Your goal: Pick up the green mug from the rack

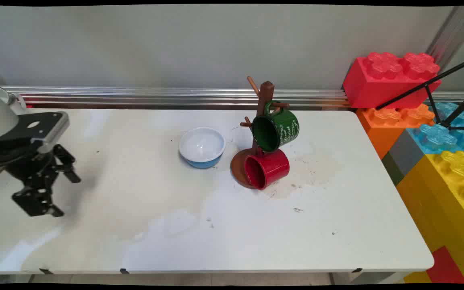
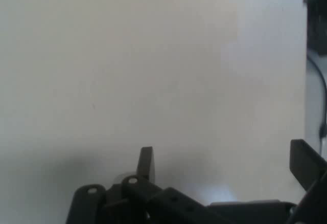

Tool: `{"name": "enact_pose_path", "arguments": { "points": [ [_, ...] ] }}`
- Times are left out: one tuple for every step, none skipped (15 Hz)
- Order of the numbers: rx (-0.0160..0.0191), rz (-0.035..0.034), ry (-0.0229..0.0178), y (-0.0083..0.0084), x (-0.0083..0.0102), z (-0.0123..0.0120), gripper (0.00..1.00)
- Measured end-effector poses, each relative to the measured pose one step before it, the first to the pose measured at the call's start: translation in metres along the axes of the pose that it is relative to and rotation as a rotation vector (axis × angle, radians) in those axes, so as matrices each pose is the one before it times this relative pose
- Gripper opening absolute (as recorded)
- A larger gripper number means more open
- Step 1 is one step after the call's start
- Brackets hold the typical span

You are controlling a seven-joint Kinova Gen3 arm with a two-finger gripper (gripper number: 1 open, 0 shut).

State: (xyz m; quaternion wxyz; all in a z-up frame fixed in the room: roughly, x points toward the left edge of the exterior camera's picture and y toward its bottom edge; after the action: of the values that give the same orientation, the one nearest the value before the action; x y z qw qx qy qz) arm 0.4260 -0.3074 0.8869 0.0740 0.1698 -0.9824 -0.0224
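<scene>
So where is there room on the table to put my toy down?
The table is bare along its near edge and on its right end. The left end is bare too, but the open gripper hangs over it. It is crowded in the middle at the back: bowl, mug stand, green mug, red mug.

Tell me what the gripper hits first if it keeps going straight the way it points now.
Probably the bare white table: the open gripper points down at it, and the hand view shows nothing between the fingers but tabletop. The gap above it is unclear.
</scene>
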Motion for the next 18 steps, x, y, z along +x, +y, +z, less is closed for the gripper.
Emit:
{"name": "enact_pose_path", "arguments": {
  "points": [
    [0.00372,-0.00423,0.017,-0.00076,0.00371,0.0006,1.0],
    [0.00651,-0.00889,0.02841,-0.00144,0.00732,0.00076,1.0],
    [0.00272,-0.00933,0.02145,-0.00064,0.00583,0.00062,1.0],
    [0.00425,-0.01537,0.03182,-0.00041,0.00922,0.00066,1.0],
    [0.00399,-0.02162,0.03878,0.00023,0.01237,0.00055,1.0],
    [0.00477,-0.02461,0.03679,0.00097,0.01315,0.00054,1.0],
    [0.00694,-0.02074,0.02809,0.00148,0.01176,0.00021,1.0],
    [0.00637,-0.01404,0.01753,0.00117,0.00818,0.00016,1.0],
    [0.01103,-0.02031,0.0222,0.00194,0.01228,0.00019,1.0],
    [0.0068,-0.01015,0.00971,0.0013,0.00647,-0.00005,1.0],
    [0.01536,-0.02406,0.01948,0.00325,0.01465,0.00001,1.0],
    [0.01392,-0.02544,0.01588,0.00459,0.01443,0.0,1.0],
    [0.01078,-0.02731,0.01331,0.0056,0.01393,0.00009,1.0],
    [0.00727,-0.02406,0.00998,0.00521,0.01148,0.0003,1.0],
    [0.00377,-0.01682,0.00708,0.00404,0.00782,0.0002,1.0],
    [0.0047,-0.02548,0.01024,0.00615,0.01094,0.00028,1.0],
    [0.00214,-0.01662,0.00772,0.00439,0.00769,0.00032,1.0],
    [0.0022,-0.02225,0.01169,0.00645,0.01129,0.00065,1.0]
  ]
}}
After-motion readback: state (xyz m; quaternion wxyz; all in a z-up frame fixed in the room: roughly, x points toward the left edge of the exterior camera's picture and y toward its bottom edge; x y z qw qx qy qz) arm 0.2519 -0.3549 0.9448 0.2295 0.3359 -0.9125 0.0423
